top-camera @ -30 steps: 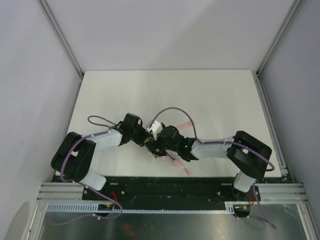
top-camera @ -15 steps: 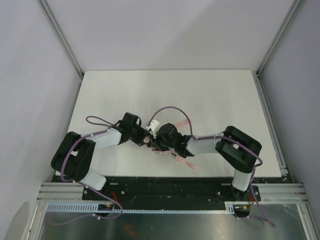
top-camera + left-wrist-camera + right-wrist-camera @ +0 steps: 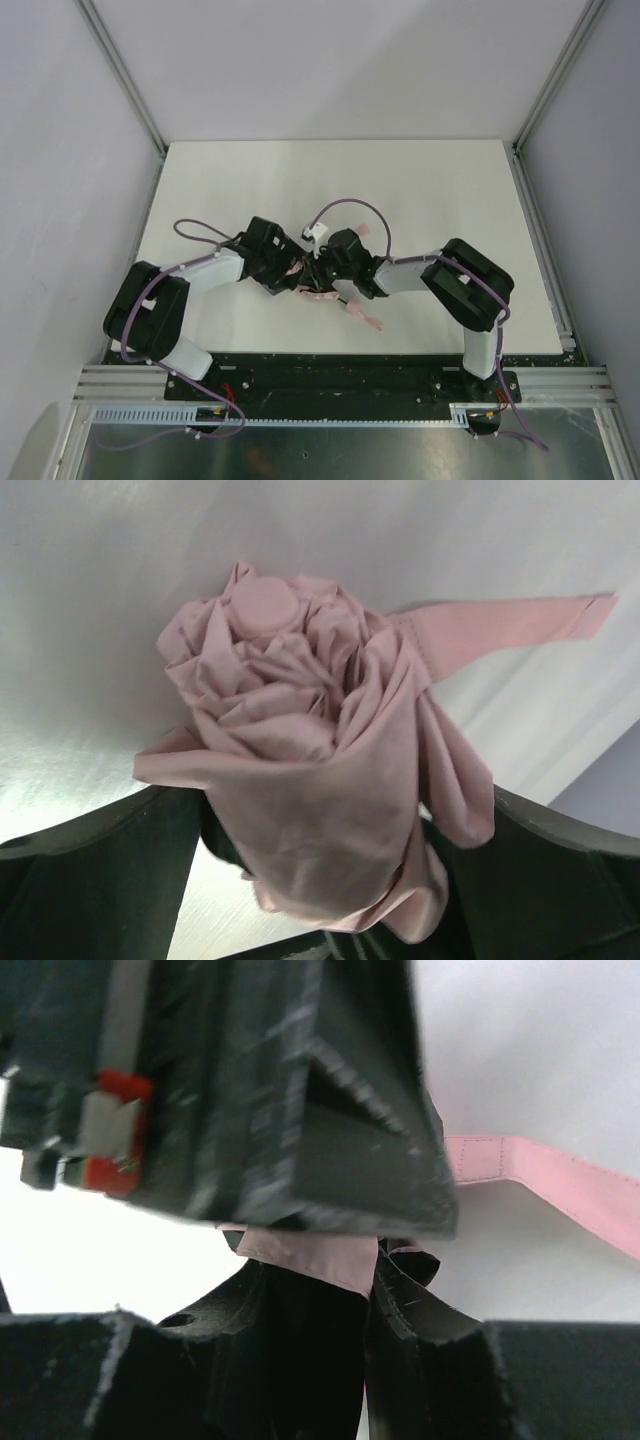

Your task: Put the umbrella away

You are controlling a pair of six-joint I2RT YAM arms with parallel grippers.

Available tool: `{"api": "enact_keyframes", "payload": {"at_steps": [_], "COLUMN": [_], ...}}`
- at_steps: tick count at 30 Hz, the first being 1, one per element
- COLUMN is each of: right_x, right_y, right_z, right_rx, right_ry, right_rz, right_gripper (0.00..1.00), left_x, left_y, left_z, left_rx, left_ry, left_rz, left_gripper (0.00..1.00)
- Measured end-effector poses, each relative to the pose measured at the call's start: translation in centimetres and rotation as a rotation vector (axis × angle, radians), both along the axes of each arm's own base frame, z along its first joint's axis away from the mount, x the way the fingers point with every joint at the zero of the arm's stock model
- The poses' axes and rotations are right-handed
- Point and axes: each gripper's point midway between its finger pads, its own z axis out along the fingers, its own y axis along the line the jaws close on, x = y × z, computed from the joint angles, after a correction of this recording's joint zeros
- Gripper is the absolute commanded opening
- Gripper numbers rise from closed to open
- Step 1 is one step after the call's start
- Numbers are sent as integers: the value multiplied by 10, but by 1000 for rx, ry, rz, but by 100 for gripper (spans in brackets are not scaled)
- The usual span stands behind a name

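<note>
Soft, light, squishy umbrella (image 3: 310, 750), so grab mid-bundle, not the floppy strap (image 3: 500, 625). Left gripper (image 3: 330, 820) jaws sit wide apart around it; right gripper (image 3: 350, 1300) seems clamped on its fabric.

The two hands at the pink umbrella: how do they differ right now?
The left hand has its fingers spread wide on either side of the bunched umbrella; the right hand has its fingers close together, pinching pink fabric. The left hand reaches in from the left, the right hand from the right. Both are dark, two-fingered, and meet at the umbrella, toward the near edge of the table.
</note>
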Motion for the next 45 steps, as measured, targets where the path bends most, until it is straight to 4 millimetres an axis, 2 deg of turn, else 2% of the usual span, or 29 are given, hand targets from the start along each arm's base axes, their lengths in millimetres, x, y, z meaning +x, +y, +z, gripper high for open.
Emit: {"api": "enact_keyframes", "payload": {"at_steps": [9,16,27,29,31,36,41,45], "right_x": [11,14,17,17,17,22,28,36], "right_y": [1,-1,-7,-7,-8,-15,-31,-41], "right_z": [-2,-6,-7,-6,-7,-4,16,51], "right_rx": [161,304,475,480,479,440,335,266], "right_ry": [236,476,759,781,793,801,698,475], "right_rz": [-6,7,24,25,19,-12,-72,-104], "right_gripper": [0,0,1,12,27,66,82,89], "left_x": [-9,5,12,13,14,14,18,18], "left_y": [10,0,-3,-4,-5,-7,-9,-9], "left_z": [-2,-4,-13,-14,-14,-17,-16,-15], "left_rx": [71,20,-1,-3,-7,-22,-37,-42], "left_ry": [-6,-22,-22,-22,-25,-41,-82,-94], "left_rz": [-66,-76,-92,-93,-95,-104,-110,-109], "left_gripper": [98,90,53,45,38,34,32,32]}}
